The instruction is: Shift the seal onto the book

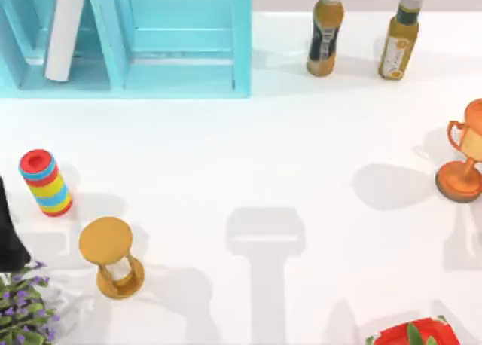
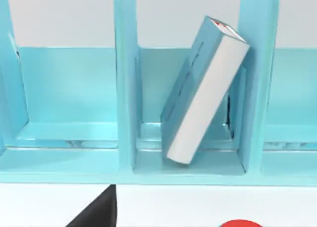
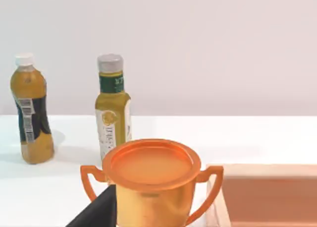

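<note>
1. Shelf [image 1: 242,36], upper left of the top view: its dividers stand close around the book, so a gripper sent in there could be knocked against a wall.
2. Book [image 2: 208,93]: it is seen leaning tilted in one compartment, teal cover and white page edges outward, its upper end against a divider. No level face is offered, so a seal set on it would probably slide off.
3. Trophy [image 3: 151,187], at the right edge of the top view: it stands just ahead of the right gripper [image 3: 96,209] and could be tipped if that arm is driven forward.
4. Hourglass [image 1: 111,258], lower left, near the left arm [image 1: 7,224]: its golden colour could be mistaken for the seal's, or it could be toppled in passing.
5. Seal: its place cannot be told from these views, so a wrong thing may be picked. Whether the right gripper or the left gripper [image 2: 96,209] is open or closed cannot be told either.
</note>
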Robot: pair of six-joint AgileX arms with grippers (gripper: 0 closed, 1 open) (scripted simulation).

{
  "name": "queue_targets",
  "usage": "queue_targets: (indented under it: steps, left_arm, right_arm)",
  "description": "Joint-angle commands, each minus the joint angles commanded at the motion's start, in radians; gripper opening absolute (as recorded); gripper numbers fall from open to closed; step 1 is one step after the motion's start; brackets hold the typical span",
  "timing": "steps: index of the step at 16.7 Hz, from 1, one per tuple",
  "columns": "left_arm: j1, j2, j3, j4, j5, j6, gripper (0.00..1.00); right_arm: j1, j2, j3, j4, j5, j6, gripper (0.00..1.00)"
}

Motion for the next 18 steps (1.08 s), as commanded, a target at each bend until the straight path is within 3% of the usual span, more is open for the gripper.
queue_targets:
  steps: [4, 8, 18]
  left_arm:
    - [-0.002, 0.031, 0.013, 0.024, -0.002, 0.008, 1.0]
    - [-0.013, 0.221, 0.086, 0.156, -0.014, 0.051, 1.0]
    - [-0.065, 1.207, 0.42, 0.741, -0.069, 0.242, 1.0]
  right_arm:
    - [0.0, 0.0, 0.0, 0.0, 0.0, 0.0, 1.0]
    - [0.0, 0.0, 0.0, 0.0, 0.0, 0.0, 1.0]
    - [0.0, 0.0, 0.0, 0.0, 0.0, 0.0, 1.0]
